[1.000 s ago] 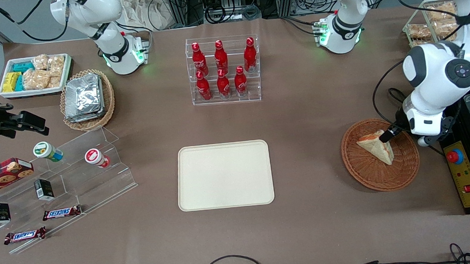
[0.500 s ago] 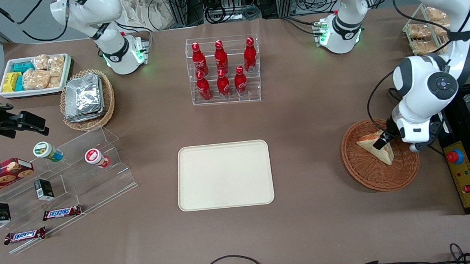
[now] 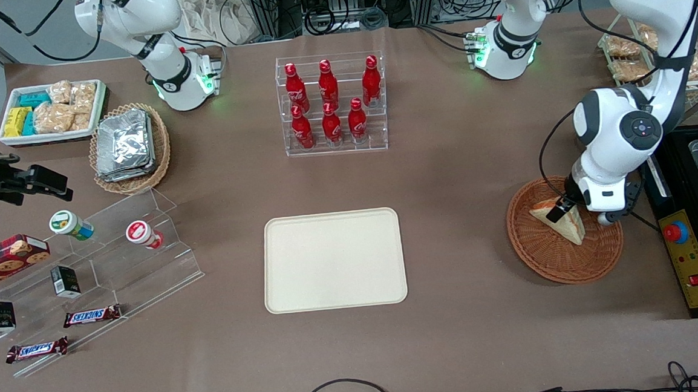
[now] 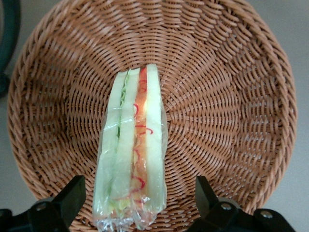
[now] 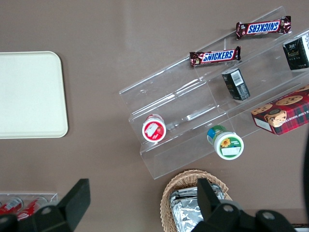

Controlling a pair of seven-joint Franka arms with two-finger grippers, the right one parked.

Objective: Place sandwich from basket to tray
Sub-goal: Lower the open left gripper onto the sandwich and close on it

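The tray (image 3: 333, 260) is seen lying flat on the desk near its middle in the front view, nearer the front camera than a clear rack of red bottles (image 3: 331, 103). Toward the working arm's end of the desk, the basket (image 3: 546, 256) is shown with the sandwich (image 3: 563, 222) lying in it, partly covered by the arm.

What the front view hides is supplied by the left wrist view: the sandwich (image 4: 131, 159) is seen edge-on, wrapped in clear film, with its green and red-orange filling layers showing between pale bread, and it rests on the woven floor of the basket (image 4: 231, 96) close to its centre. The gripper (image 4: 137, 200) is held above the sandwich with its two dark fingers (image 4: 72, 193) spread wide, one on each side of the wedge's nearer end. Clear gaps are left between the fingers and the film, so nothing is gripped or touched. In the front view the gripper (image 3: 562, 208) is placed over the basket's back part, directly above the sandwich.
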